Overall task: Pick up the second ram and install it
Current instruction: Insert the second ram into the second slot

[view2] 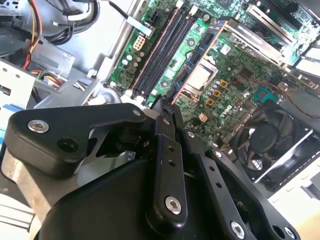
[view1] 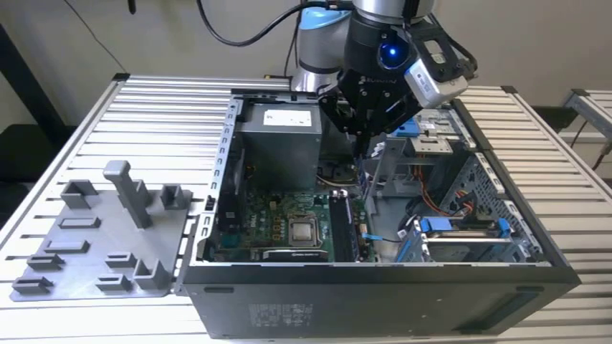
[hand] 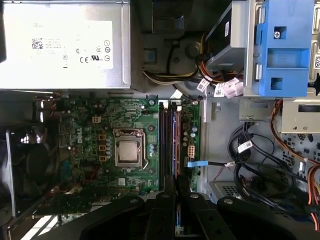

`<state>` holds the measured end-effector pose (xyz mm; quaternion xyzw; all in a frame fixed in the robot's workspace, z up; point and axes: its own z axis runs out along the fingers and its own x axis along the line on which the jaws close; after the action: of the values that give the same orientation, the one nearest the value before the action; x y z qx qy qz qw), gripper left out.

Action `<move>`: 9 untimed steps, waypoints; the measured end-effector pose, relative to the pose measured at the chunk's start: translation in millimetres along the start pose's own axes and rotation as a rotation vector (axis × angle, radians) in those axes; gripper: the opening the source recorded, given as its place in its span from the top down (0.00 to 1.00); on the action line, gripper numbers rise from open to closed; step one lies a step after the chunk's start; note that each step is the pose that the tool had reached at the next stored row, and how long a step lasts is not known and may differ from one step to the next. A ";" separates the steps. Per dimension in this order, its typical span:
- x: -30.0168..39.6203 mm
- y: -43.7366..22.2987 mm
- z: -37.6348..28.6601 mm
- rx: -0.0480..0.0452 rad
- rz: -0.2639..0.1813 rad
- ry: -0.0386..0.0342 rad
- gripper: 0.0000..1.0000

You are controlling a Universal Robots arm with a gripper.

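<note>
gripper (hand: 172, 187) over motherboard (hand: 125, 145), any held ram possibly hidden

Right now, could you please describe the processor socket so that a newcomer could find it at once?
Look into the open computer case and find the green motherboard on its floor. The processor socket lies there between the black fan and the long dark memory slots. It is the board's one shiny silver square, held in a metal frame.
</note>
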<state>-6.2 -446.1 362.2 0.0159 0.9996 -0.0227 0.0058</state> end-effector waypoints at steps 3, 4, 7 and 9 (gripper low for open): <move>0.0 0.1 1.9 0.0002 0.000 0.0001 0.86; 0.0 0.1 2.5 0.0001 0.000 0.0001 0.86; 0.1 0.2 4.6 0.0000 0.000 0.0000 0.86; 0.1 0.3 7.0 0.0005 0.000 0.0001 0.86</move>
<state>-6.1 -446.1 355.1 0.0159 0.9996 -0.0230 0.0057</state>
